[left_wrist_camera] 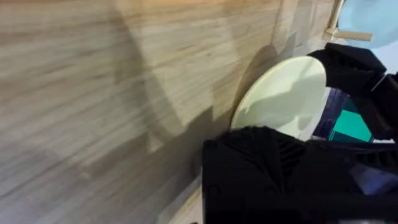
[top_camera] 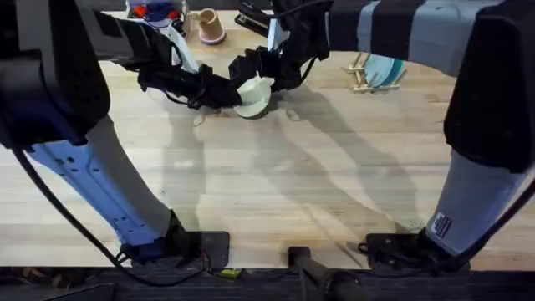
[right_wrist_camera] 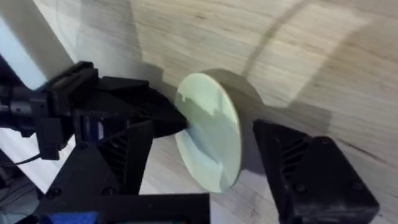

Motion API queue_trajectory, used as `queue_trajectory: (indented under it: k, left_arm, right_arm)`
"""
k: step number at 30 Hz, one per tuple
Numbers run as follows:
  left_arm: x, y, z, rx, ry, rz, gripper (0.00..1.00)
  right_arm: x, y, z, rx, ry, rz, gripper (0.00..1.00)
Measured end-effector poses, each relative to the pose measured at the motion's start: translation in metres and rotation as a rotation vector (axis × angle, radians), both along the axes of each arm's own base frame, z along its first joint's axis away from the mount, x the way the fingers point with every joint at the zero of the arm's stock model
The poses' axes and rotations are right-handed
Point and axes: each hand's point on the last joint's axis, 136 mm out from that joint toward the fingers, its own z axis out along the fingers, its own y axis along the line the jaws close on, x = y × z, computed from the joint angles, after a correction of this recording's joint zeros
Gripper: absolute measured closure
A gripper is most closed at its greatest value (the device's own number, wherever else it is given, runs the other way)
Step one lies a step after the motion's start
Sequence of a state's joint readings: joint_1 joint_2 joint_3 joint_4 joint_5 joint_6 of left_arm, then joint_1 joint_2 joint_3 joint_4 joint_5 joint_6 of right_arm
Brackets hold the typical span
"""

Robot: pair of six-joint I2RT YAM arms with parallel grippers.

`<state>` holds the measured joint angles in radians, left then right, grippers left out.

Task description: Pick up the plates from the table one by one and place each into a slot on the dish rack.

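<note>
We saw the cream-yellow plate (top_camera: 254, 95) raised off the table (top_camera: 276, 184) in the upper middle of the overhead frame, standing nearly on edge between the two grippers. The left gripper (top_camera: 224, 94) came in from the upper left and looked clamped on the plate's rim, its black finger meeting the plate's face in the right wrist view (right_wrist_camera: 163, 119). The right gripper (top_camera: 269, 77) had its jaws apart, straddling the plate (right_wrist_camera: 210, 132), one finger on each side and not yet pressing. We judged this a handover: the right jaws should close squarely on the rim opposite the left grip, well clear of the left fingers, before the left lets go, or the plate could twist or drop. Keeping it upright would suit the narrow slots afterwards. The dish rack (top_camera: 364, 77) stood in the upper right of the overhead frame and already held the light blue plate (top_camera: 383, 70) upright among its dowels. A pinkish cup (top_camera: 210, 27) sat at the top edge; we could not tell whether it held anything.
</note>
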<state>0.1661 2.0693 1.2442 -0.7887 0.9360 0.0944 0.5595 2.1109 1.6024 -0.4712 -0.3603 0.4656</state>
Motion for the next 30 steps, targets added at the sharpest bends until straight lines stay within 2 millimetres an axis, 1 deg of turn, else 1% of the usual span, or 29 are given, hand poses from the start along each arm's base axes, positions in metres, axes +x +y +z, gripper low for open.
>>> queue_trajectory:
  k: [6, 8, 9, 12, 13, 15, 16, 17, 18, 30]
  left_arm:
    - [0.0000, 0.0000, 0.0000, 0.000, 0.000, 0.000, 0.960]
    - [0.0000, 0.0000, 0.0000, 0.000, 0.000, 0.000, 0.960]
    - [0.0000, 0.0000, 0.0000, 0.000, 0.000, 0.000, 0.960]
    - [0.0000, 0.0001, -0.0001, 0.001, 0.000, 0.000, 0.960]
    - [0.0000, 0.0002, -0.0001, 0.000, 0.000, 0.000, 0.960]
    - [0.0001, 0.0005, 0.0002, -0.001, 0.000, 0.002, 0.960]
    - [0.0002, 0.0008, 0.0006, -0.004, 0.000, 0.004, 0.960]
    - [0.0005, 0.0016, 0.0012, -0.009, 0.000, 0.007, 0.960]
    - [0.0009, 0.0018, 0.0017, -0.012, -0.002, 0.009, 0.960]
    - [0.0008, 0.0031, 0.0046, 0.009, 0.006, -0.005, 0.960]
  right_arm:
    - [-0.0005, -0.0004, -0.0004, -0.001, 0.004, -0.001, 0.075]
    - [-0.0005, -0.0004, -0.0004, -0.001, 0.004, -0.001, 0.132]
    - [-0.0005, -0.0003, -0.0003, -0.001, 0.004, -0.002, 0.182]
    - [-0.0005, -0.0010, -0.0007, -0.003, 0.006, -0.006, 0.509]
    - [0.0004, -0.0023, -0.0010, -0.007, 0.005, -0.009, 0.571]
    - [0.0041, -0.0082, -0.0023, -0.020, 0.001, -0.023, 0.825]
    - [0.0053, -0.0091, -0.0014, -0.009, 0.007, -0.028, 0.923]
    - [0.0065, -0.0081, 0.0019, 0.007, 0.008, -0.026, 0.954]
    - [0.0075, -0.0069, 0.0039, 0.014, 0.002, -0.023, 0.962]
    - [0.0007, -0.0063, 0.0061, 0.012, 0.020, 0.009, 0.974]
